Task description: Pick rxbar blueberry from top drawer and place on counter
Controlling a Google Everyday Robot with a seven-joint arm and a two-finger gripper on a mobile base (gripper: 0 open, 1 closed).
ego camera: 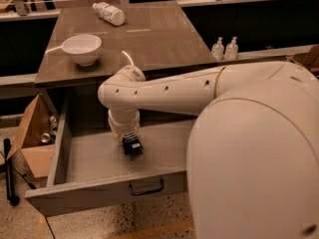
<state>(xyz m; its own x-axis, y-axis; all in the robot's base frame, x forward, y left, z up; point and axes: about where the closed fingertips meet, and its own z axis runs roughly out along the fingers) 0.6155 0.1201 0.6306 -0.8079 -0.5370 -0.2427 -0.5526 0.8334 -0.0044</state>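
Observation:
The top drawer [94, 159] stands pulled open below the counter [154, 39], with its dark handle [146, 187] at the front. My white arm reaches down into the drawer from the right. The gripper [132, 146] is low over the drawer floor, near its middle, and the dark bar in its grip is at or just above the floor. That dark bar is the rxbar blueberry, held between the closed fingers.
A white bowl [82, 49] and a lying white plastic bottle [109, 13] are on the counter. Two small pump bottles [224, 49] stand on the ledge to the right. An open cardboard box [31, 133] sits left of the drawer. My white body fills the lower right.

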